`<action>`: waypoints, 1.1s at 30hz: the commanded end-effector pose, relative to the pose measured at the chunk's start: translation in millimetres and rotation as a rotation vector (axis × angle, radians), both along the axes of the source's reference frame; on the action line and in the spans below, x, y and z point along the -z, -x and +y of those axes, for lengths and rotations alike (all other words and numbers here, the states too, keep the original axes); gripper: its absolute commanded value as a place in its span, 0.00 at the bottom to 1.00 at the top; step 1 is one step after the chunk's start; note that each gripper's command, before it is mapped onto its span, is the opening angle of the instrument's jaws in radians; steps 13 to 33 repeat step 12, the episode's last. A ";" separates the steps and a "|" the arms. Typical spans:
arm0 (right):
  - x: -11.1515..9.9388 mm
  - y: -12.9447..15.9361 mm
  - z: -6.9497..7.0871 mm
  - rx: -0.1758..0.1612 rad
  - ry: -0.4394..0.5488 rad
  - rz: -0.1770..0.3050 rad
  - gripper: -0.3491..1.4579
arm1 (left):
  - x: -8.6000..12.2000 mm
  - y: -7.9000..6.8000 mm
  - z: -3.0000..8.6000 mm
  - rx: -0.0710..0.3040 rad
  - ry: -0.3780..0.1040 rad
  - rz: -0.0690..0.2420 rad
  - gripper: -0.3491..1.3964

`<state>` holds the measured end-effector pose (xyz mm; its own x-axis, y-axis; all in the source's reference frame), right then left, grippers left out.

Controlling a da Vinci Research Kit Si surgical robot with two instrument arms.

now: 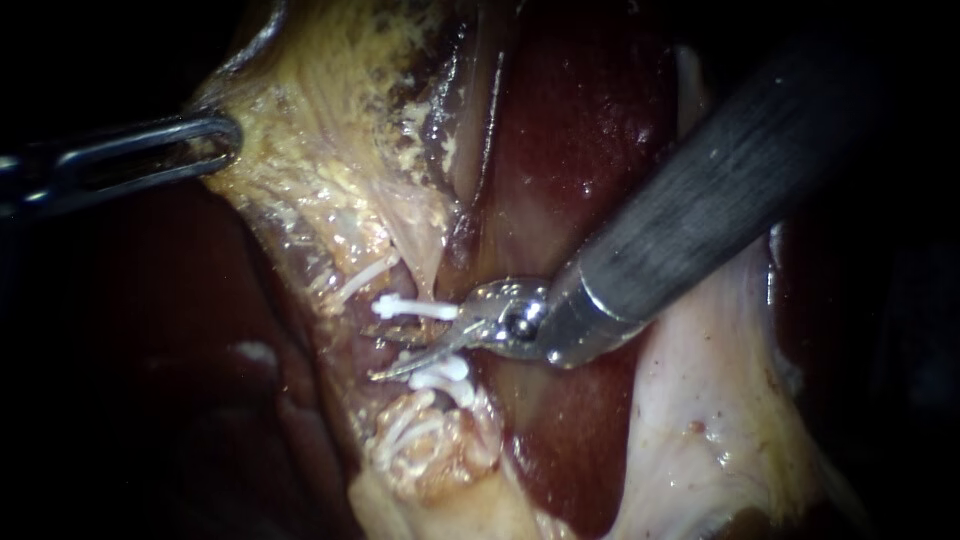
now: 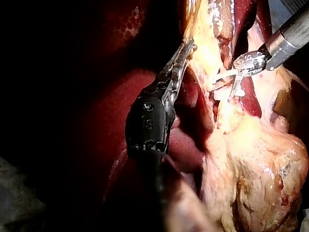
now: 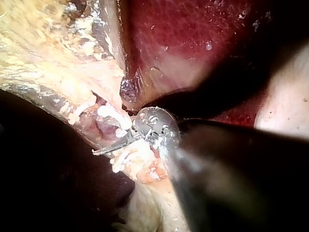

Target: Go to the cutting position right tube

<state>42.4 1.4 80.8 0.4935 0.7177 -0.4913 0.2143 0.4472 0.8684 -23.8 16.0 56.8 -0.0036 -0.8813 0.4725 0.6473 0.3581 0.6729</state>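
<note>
My right instrument (image 1: 405, 352) holds its jaws spread at the tube (image 1: 378, 346), between clips (image 1: 412, 308). At ten o'clock my left instrument (image 1: 222, 138) pinches the yellow tissue's (image 1: 320, 160) edge.

In its wrist view, the blurred shaft of the right instrument (image 3: 116, 144) hides the tissue under it.

slot between upper clip (image 1: 412, 308) and lower clips (image 1: 445, 372): narrow, taken by open blades of right instrument (image 1: 418, 350) | right flank: liver (image 1: 580, 130) | left flank: yellow tissue (image 1: 330, 150), left instrument (image 1: 215, 140) clamped on it, well apart
</note>
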 end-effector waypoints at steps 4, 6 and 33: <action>0.0 0.1 -0.1 0.000 -0.005 -0.003 0.65 | 0.0 0.0 0.0 0.000 0.000 0.000 0.00; -0.1 0.1 -0.1 0.001 -0.004 -0.003 0.66 | 0.0 0.0 0.0 0.000 0.000 0.000 0.00; -0.2 0.1 -0.1 -0.001 -0.014 -0.009 0.69 | 0.0 0.0 0.0 0.000 0.000 0.000 0.00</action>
